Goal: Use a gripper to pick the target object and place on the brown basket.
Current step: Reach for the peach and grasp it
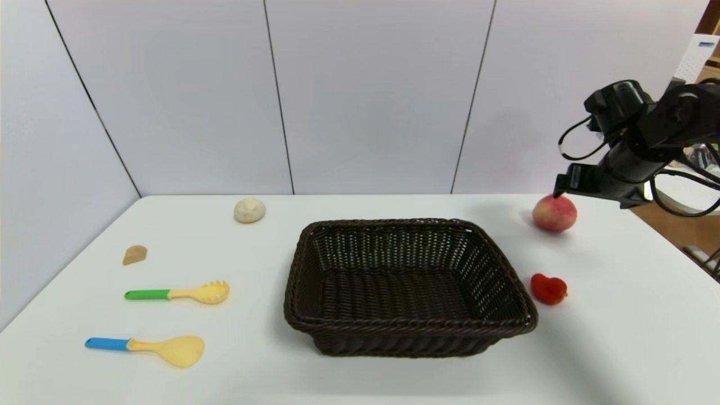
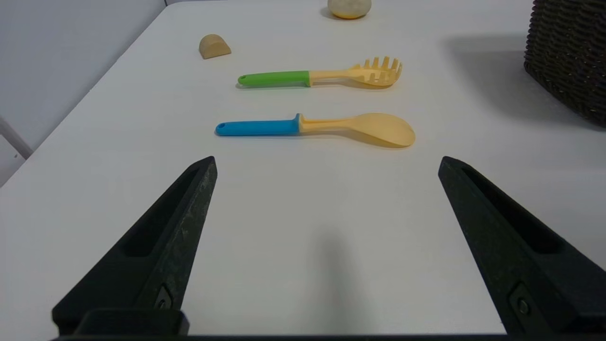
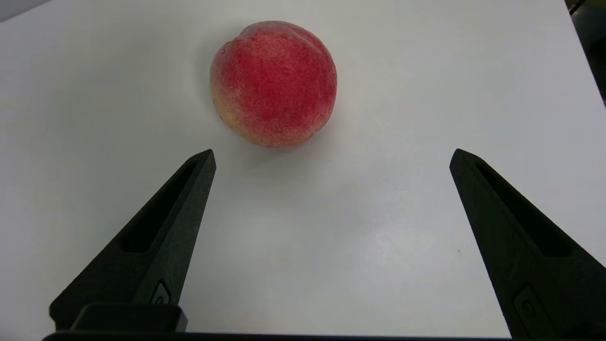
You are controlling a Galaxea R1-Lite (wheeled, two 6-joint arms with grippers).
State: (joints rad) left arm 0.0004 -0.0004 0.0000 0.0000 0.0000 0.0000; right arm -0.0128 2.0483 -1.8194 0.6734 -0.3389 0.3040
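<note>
Right gripper (image 3: 331,156): jaws spread wide, empty, just above the round red-pink peach (image 3: 273,83) on the white table (image 3: 378,237).
Left gripper (image 2: 326,161): jaws wide, empty.

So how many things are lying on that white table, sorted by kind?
Baskets: 1, the dark brown woven wicker basket.
Utensils: 2, the green-handled pasta fork and blue-handled spoon.
Food-like pieces: 4, the red-pink peach, small red lumpy piece, pale cream ball, tan wedge.
Total: 7.

Matte black arm (image 1: 641,146) – looped cables, tapered tool (image 3: 331,156) fingers (image 3: 161,246) with recessed screws.
</note>
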